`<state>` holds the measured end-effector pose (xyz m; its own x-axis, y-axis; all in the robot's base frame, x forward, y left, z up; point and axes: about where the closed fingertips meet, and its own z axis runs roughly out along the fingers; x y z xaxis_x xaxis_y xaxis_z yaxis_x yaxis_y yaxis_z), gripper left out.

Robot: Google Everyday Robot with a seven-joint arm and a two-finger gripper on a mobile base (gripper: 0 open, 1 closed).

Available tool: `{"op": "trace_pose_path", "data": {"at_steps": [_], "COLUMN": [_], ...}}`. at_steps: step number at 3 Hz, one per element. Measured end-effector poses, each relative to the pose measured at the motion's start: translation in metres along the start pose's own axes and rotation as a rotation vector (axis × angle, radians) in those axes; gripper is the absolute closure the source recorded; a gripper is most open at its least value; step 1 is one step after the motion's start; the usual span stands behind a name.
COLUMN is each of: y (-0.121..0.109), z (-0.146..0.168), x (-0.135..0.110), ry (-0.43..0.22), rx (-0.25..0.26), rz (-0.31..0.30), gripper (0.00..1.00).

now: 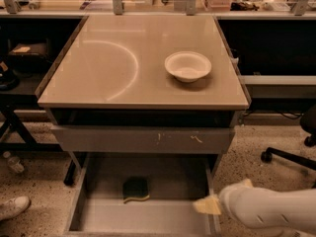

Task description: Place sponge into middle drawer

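The sponge (136, 189), dark green on top with a pale yellow edge, lies flat on the floor of the open middle drawer (153, 217), near its back and left of centre. My gripper (208, 205) is at the drawer's right wall, low and to the right of the sponge, well apart from it and holding nothing that shows. The white arm (269, 209) reaches in from the lower right corner.
A white bowl (187, 65) stands on the beige tabletop (113, 68). Below the top is a closed grey drawer front (123, 139) with pale scratches. An office chair base (291, 154) is at the right, a shoe (12, 206) at the lower left.
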<state>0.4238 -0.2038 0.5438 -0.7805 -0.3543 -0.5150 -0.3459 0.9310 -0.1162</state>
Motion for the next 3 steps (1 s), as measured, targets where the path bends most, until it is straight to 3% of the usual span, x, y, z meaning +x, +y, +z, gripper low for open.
{"op": "trace_pose_path", "data": {"at_steps": [1,2,3], "y": [-0.069,-0.089,-0.083], "z": [-0.032,-0.044,-0.041], "x": [0.085,0.102,0.095], "ry": [0.086,0.104,0.096], "rx": [0.187,0.240,0.221], "rz": [0.086,0.145,0.129], "gripper": [0.00,0.00,0.00]}}
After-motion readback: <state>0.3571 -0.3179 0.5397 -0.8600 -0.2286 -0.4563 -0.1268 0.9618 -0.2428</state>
